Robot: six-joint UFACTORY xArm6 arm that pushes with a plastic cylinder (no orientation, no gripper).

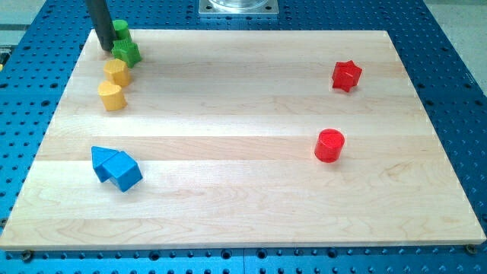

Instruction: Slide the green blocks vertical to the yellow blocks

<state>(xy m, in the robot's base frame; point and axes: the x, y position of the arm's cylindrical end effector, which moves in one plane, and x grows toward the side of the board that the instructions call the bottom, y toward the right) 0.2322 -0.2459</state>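
The green blocks sit in the top left corner of the wooden bench (228, 152): a green cylinder (120, 30) partly hidden behind the rod, and a green star-like block (127, 52) just below it. My tip (106, 49) rests just left of the green star-like block, seemingly touching it. There is no hand, only the rod. Directly below lie a yellow block (116, 72) and a yellow heart-shaped block (112, 96), the upper one touching the green star-like block.
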